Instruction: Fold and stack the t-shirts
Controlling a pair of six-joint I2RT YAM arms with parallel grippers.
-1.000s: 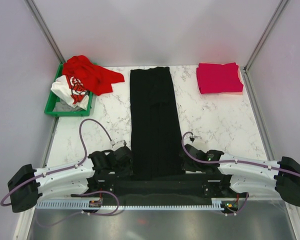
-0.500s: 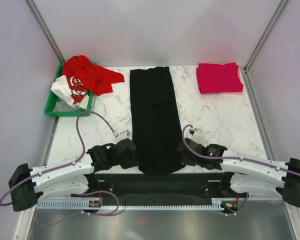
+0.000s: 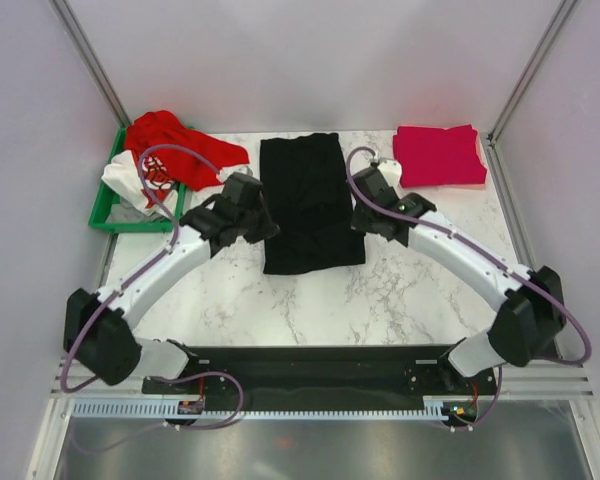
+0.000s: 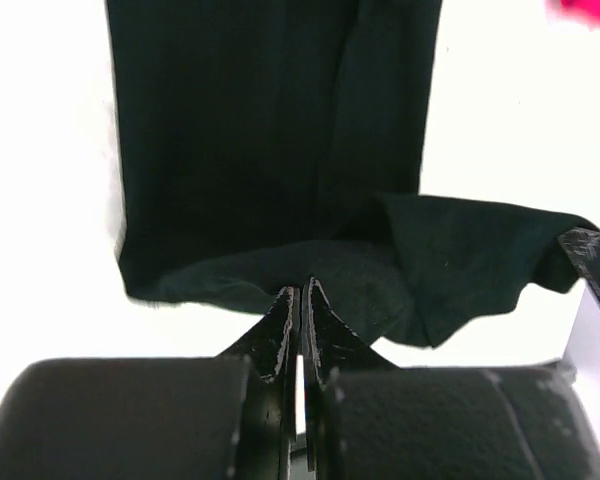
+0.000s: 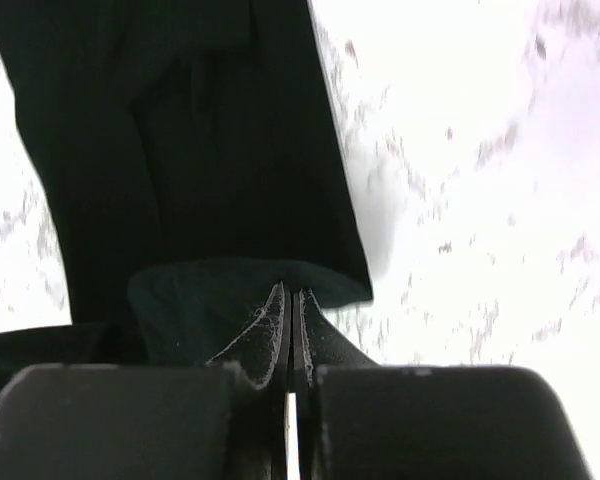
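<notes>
The black t-shirt (image 3: 305, 195) lies lengthwise at the middle of the table, its near part doubled over. My left gripper (image 3: 267, 231) is shut on its left near corner. My right gripper (image 3: 359, 224) is shut on the right near corner. In the left wrist view the jaws (image 4: 302, 286) pinch the raised black hem (image 4: 270, 130). The right wrist view shows the same pinch (image 5: 290, 291) on the cloth (image 5: 180, 130). A folded crimson-pink t-shirt (image 3: 438, 155) lies at the back right. A red t-shirt (image 3: 175, 150) and a white one with a red print (image 3: 145, 178) are heaped at the back left.
A green bin (image 3: 104, 211) at the back left holds the red and white shirts, the red one spilling over its rim onto the marble table (image 3: 310, 310). Grey walls close the table in on three sides. Both arms reach over the table's middle.
Both grippers closed on the black shirt's near hem and carried it away from the near edge over the shirt. The shirt now shows about two-thirds of its former length.
</notes>
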